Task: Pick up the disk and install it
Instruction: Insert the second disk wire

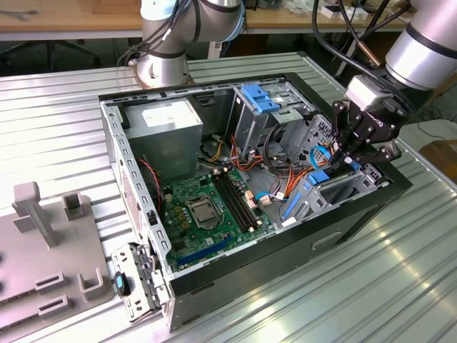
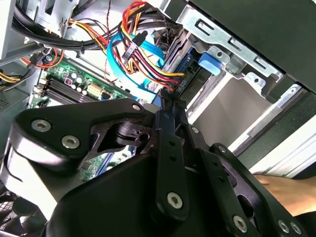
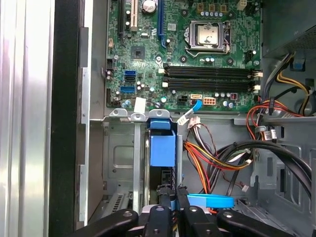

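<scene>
Gripper (image 1: 341,158) hangs inside the open computer case (image 1: 343,214), at its end toward the exterior view's right, fingers reaching down into the drive bay (image 1: 350,184) there. In the first wrist view the black fingers (image 3: 159,213) sit narrow, pinched against the blue plastic bracket (image 3: 162,150) of the disk (image 3: 160,180), which stands on edge in the slot of the metal bay, between its thin grey walls; the dark body of the drive shows just beneath the blue piece, though how deep it sits is hard to judge from here. In the second wrist view the gripper (image 2: 167,106) shows its fingers drawn close together, tips down among the blue data cable (image 2: 129,74) and the bundle of red, yellow and orange wires (image 2: 148,64). Green motherboard (image 1: 207,207) lies flat on the case floor with the filled processor socket (image 3: 208,35) and black memory slots (image 3: 207,79) well apart from the bay. Grey power-supply box (image 1: 168,128) sits in the far corner of the case
</scene>
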Robot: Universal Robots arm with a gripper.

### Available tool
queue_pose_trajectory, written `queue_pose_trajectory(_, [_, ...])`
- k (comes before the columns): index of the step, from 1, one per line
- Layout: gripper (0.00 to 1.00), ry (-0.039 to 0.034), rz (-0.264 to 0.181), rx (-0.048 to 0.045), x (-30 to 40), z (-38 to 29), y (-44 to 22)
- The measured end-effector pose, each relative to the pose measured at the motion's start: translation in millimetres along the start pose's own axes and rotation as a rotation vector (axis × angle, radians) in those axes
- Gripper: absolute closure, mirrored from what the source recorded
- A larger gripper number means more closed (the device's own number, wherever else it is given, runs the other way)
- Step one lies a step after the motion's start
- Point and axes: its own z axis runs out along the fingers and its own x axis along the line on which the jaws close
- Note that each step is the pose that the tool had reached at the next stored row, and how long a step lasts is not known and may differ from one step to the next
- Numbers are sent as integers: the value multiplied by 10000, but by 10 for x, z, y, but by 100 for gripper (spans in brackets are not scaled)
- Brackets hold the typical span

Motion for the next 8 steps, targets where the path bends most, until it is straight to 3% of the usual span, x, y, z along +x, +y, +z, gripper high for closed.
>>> queue_pose_trajectory(8, [84, -102, -2, 2, 1, 17, 0])
